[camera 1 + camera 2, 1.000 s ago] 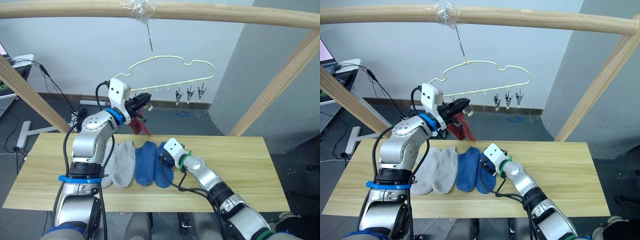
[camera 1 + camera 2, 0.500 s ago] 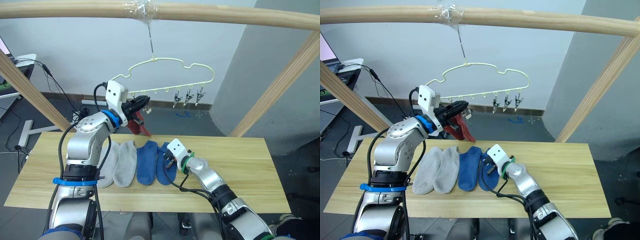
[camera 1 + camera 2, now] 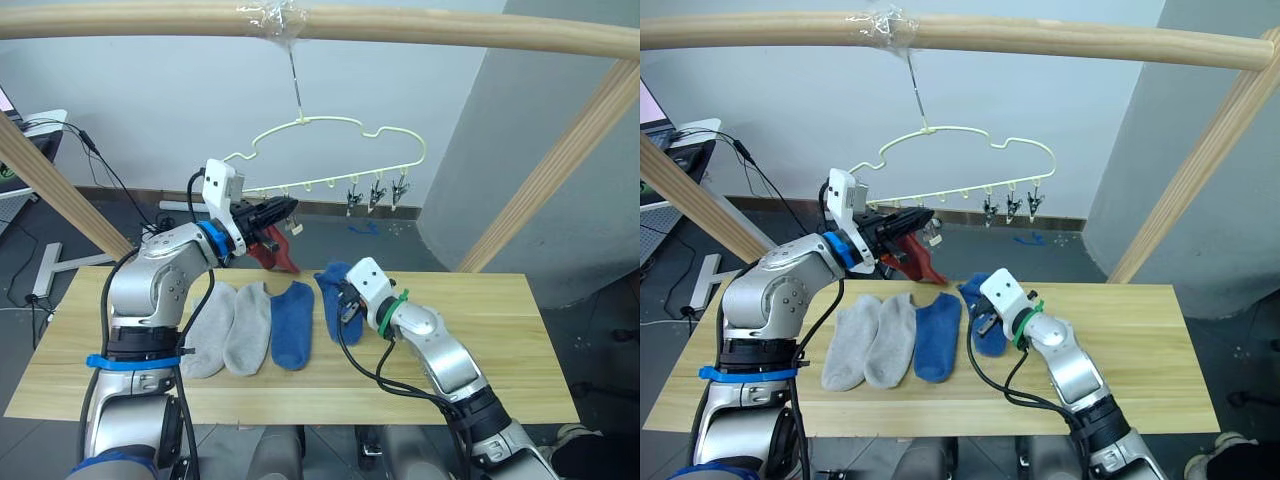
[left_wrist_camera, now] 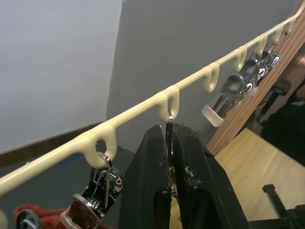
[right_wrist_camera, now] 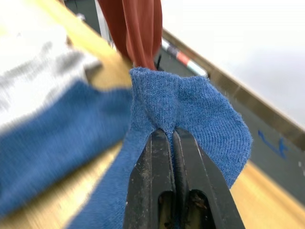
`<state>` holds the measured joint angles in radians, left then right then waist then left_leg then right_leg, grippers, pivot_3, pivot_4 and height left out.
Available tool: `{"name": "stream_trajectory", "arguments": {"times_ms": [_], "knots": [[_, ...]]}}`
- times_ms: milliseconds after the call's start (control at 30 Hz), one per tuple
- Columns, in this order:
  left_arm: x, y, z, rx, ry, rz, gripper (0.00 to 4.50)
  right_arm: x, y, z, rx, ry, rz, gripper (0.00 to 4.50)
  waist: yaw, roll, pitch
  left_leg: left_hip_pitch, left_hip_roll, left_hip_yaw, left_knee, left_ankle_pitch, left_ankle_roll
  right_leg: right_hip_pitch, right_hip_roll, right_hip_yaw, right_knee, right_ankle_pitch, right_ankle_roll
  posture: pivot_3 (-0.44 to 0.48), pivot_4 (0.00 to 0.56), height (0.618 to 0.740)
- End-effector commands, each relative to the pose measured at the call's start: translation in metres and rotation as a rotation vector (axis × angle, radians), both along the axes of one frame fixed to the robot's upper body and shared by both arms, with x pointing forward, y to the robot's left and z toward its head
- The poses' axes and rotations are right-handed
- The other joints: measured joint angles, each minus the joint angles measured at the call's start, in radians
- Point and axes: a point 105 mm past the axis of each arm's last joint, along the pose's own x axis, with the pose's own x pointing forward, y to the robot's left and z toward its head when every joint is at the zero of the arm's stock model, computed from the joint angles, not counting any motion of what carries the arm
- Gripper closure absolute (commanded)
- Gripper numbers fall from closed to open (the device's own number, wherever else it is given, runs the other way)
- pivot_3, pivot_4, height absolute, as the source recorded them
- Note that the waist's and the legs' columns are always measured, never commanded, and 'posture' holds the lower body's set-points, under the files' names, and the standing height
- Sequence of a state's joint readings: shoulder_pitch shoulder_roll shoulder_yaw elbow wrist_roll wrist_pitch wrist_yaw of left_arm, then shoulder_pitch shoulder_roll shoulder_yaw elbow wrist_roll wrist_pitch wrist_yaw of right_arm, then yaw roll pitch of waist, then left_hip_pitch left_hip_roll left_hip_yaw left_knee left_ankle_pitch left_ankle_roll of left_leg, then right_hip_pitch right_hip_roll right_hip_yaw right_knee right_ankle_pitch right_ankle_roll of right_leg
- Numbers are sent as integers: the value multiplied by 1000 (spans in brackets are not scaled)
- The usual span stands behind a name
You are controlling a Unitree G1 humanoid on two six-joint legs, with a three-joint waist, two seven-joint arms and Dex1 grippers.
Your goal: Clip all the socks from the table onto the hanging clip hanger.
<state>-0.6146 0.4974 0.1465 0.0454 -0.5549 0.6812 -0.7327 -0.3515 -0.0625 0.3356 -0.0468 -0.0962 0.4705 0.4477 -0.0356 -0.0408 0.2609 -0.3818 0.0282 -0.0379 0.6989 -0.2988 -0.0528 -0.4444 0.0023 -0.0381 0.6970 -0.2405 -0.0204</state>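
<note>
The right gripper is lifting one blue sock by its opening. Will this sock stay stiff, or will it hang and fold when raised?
Likely floppy: in the right gripper, the blue sock bunches into folds at the pinch, and its free end trails on the table. Probably light, since a thin pinch lifts it. The soft knit looks unlikely to slip.

Light plank table (image 3: pixel 520 330) with two grey socks (image 3: pixel 228 325), two blue socks (image 3: pixel 292 322).

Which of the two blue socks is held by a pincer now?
The blue sock nearer the robot's right: the right pincer pinches its cuff and lifts that end. The other blue sock lies flat on the table beside the grey ones.
</note>
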Motion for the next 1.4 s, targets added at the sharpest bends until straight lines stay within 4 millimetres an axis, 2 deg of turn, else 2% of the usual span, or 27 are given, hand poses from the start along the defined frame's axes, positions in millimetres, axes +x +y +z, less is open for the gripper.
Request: {"name": "stream_trajectory", "arguments": {"times_ms": [33, 533, 800, 1067, 1100, 1267, 1367, 1400], "knots": [[-7, -3, -1, -7, 42, -41, 4500, 5, 14, 37, 108, -56, 12, 4473, 0, 0, 0, 0, 0, 0, 0, 0, 0, 0, 0, 0, 0, 0, 0, -71, 219, 692], [-15, -8, -4, -16, 45, -62, 4500, 4, 32, 76, 193, -112, 89, 4473, 2, 0, 0, -1, -1, 0, 0, 0, 0, 0, -1, 0, -1, 0, 0, -59, 214, 692], [-14, -10, -6, -16, 37, -52, 4500, 1, 38, 88, 209, -139, 113, 4473, 3, 0, 0, -1, -1, 0, 0, 0, 0, 0, -1, 0, -1, 0, 0, -56, 209, 692], [-14, -8, -8, -22, 34, -37, 4500, 2, 39, 91, 214, -141, 116, 4473, 3, 0, 0, -1, -1, 0, 0, 0, 0, 0, -1, 0, -1, 0, 0, -55, 207, 692], [-14, -7, -8, -20, 26, -36, 3895, 2, 39, 91, 215, -138, 115, 4500, 3, 0, 0, -1, -1, 0, 0, 0, 0, 0, -1, 0, -1, 0, 0, -55, 207, 692], [-22, -8, -5, 76, -78, -74, 2416, 3, 39, 90, 237, -118, 97, 4500, 2, 0, 0, -1, -1, 0, -1, 0, 0, -1, -1, 0, -1, 0, 0, -52, 205, 692], [-23, -1, -6, 107, -116, -47, 1490, 6, 38, 85, 197, -119, 81, 3893, 4, 0, 0, -3, -1, 0, -1, 0, 0, -2, -1, 0, -1, 1, -2, -50, 203, 692], [-23, 1, -7, 113, -116, -47, 1154, 5, 38, 83, 177, -123, 83, 3504, 4, 0, 0, -3, -1, 0, -1, 0, 0, -2, -1, 0, -1, 1, -2, -50, 203, 692]]}}
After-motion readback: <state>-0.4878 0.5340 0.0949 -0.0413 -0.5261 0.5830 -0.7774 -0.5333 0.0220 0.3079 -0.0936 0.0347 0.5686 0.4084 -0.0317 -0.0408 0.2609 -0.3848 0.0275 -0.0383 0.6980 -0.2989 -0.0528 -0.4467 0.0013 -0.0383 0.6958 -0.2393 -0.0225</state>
